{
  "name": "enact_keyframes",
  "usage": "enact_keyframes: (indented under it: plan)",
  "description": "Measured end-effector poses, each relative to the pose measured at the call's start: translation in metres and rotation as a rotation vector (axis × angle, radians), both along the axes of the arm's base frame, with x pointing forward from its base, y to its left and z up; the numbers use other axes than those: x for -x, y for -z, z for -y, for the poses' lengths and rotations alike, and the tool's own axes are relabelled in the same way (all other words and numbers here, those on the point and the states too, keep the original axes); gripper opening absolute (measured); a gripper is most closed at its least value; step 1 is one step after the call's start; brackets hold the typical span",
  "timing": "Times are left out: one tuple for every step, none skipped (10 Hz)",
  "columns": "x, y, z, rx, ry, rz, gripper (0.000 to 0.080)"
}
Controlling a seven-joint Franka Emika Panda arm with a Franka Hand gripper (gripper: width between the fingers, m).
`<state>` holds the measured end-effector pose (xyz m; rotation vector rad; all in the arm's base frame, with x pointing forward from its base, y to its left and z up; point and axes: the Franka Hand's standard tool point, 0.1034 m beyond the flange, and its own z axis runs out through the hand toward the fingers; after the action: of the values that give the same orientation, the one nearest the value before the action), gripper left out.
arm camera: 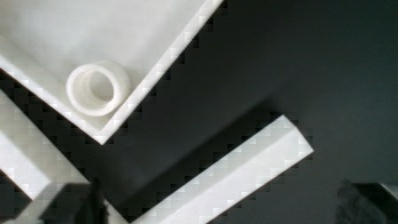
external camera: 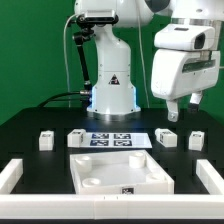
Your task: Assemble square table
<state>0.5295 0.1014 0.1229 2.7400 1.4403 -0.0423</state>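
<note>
The square tabletop panel (external camera: pixel 120 170) lies flat on the black table at the front centre. One of its corners, with a round socket (arm camera: pixel 95 85), shows in the wrist view (arm camera: pixel 71 40). Several short white tagged legs lie in a row behind it: two at the exterior view's left (external camera: pixel 45 140) (external camera: pixel 76 138) and two at its right (external camera: pixel 166 138) (external camera: pixel 198 138). My gripper (external camera: pixel 181 110) hangs high above the right-hand border wall. In the wrist view the gripper (arm camera: pixel 214 212) is open and empty, with its dark fingertips (arm camera: pixel 63 205) far apart.
The marker board (external camera: pixel 110 138) lies between the legs, in front of the robot base (external camera: pixel 112 95). A low white border wall runs along the left (external camera: pixel 10 175), the right (external camera: pixel 210 178) and the front; two stretches show in the wrist view (arm camera: pixel 249 165).
</note>
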Motion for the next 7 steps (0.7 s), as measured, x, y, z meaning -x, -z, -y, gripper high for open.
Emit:
enact_keyframes:
  plan:
    - [0.025,0.002,0.017,0.006,-0.103,-0.024,0.0650]
    - [0.047,0.003,0.035,0.008,-0.249,-0.045,0.0650]
    - [0.060,0.011,0.045,-0.001,-0.367,-0.040,0.0650]
    - [0.066,0.020,0.054,-0.013,-0.493,-0.021,0.0650]
    - [0.069,0.026,0.066,-0.023,-0.609,-0.027,0.0650]
    - [0.067,0.025,0.065,-0.015,-0.635,-0.029,0.0650]
    - [0.067,0.025,0.065,-0.015,-0.681,-0.031,0.0650]
